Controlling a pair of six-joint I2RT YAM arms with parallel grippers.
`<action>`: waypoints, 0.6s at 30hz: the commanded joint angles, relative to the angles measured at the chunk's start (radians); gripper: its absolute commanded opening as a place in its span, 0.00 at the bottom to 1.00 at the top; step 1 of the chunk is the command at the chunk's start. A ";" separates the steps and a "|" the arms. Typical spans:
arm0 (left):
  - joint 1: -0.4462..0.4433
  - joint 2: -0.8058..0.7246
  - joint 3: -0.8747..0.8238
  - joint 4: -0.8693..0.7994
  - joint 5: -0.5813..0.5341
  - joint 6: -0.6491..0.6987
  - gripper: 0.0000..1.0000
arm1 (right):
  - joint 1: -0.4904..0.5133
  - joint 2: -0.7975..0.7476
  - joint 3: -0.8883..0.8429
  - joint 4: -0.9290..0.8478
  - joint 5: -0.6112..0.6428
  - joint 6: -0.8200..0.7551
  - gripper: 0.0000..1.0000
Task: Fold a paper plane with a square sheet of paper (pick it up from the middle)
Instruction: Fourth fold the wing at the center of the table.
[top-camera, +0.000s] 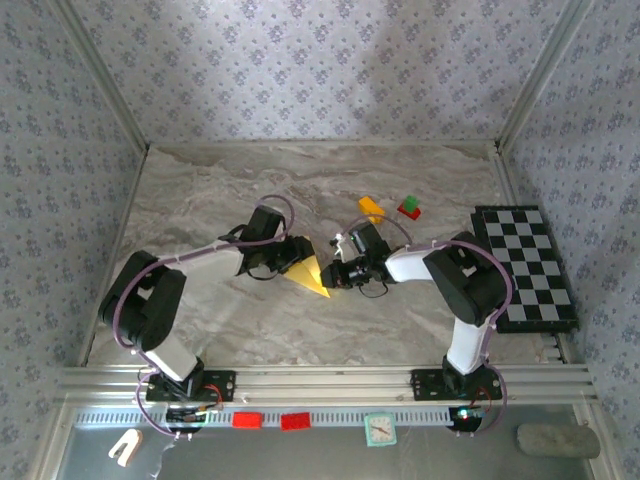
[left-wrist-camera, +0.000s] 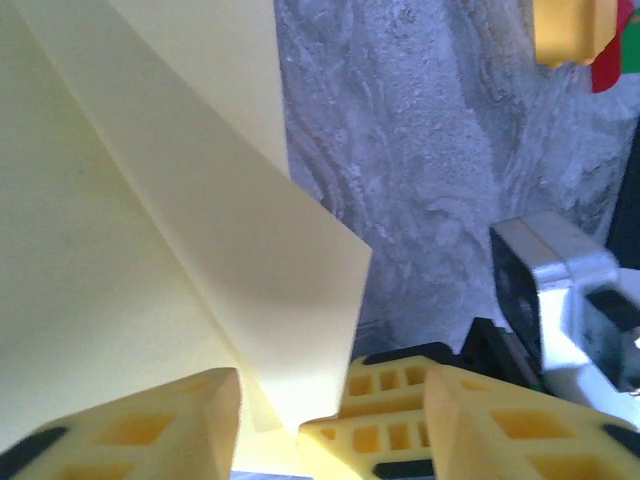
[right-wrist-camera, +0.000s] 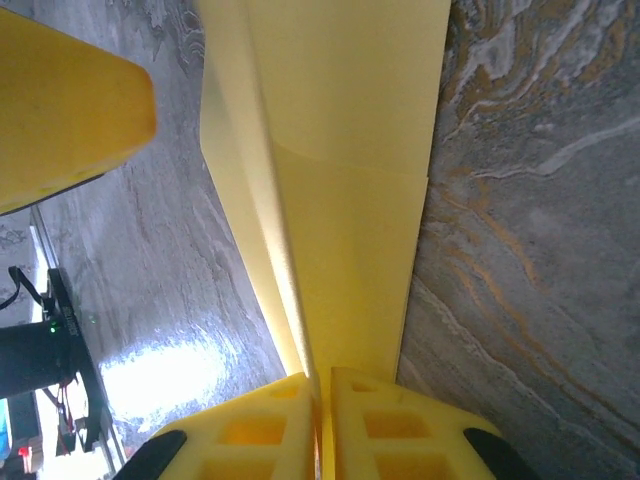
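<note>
Right claw (right-wrist-camera: 322, 385) pinching folded paper (right-wrist-camera: 340, 200), left claw (top-camera: 298, 262) spread alongside

My right claw (top-camera: 335, 272) and left claw (top-camera: 292, 262) meet nose to nose at the folded yellow paper (top-camera: 311, 276), leaving no way through between them. Behind my right claw sit an orange-yellow block (top-camera: 371, 208) and a red-and-green block (top-camera: 409, 208). The checkered board (top-camera: 525, 265) covers the right edge. The marble table (top-camera: 200, 190) lies bare at far left and in front of the paper.
</note>
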 joint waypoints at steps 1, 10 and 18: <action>0.003 0.034 0.004 0.075 0.057 -0.010 0.43 | -0.010 0.021 -0.016 0.013 -0.020 0.023 0.14; 0.003 0.101 0.012 0.139 0.111 -0.041 0.32 | -0.019 0.023 -0.016 0.010 -0.023 0.035 0.15; 0.005 0.108 0.011 0.153 0.116 -0.049 0.32 | -0.029 0.033 -0.013 -0.007 -0.029 0.058 0.14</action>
